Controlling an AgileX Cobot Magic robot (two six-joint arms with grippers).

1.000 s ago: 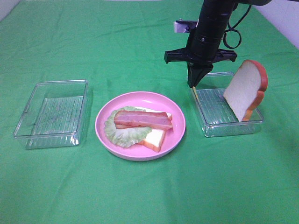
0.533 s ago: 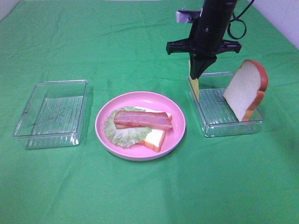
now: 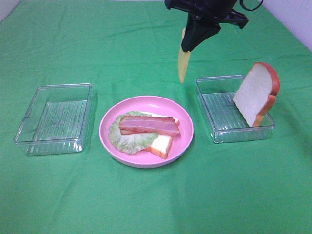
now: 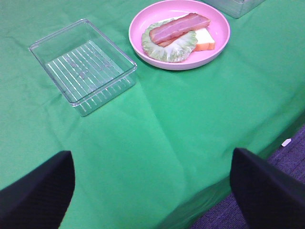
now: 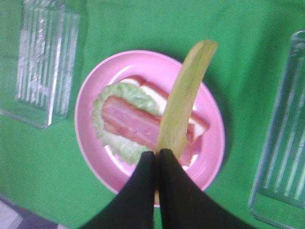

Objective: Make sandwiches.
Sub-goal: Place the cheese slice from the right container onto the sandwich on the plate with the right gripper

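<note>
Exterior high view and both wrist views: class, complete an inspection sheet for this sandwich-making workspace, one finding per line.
Surface: green cloth, lightly creased.
Job's things: bread slice, lettuce and bacon stacked on pink plate; second bread slice leaning in right tray; cheese slice hanging above the cloth.
Clutter: left tray, nothing in it.
Grippers: right gripper shut on cheese slice; left gripper open, holding nothing.
Cables: black cable looping above the right gripper.
Surroundings: purplish floor past the cloth's edge, small white scrap on it.
</note>
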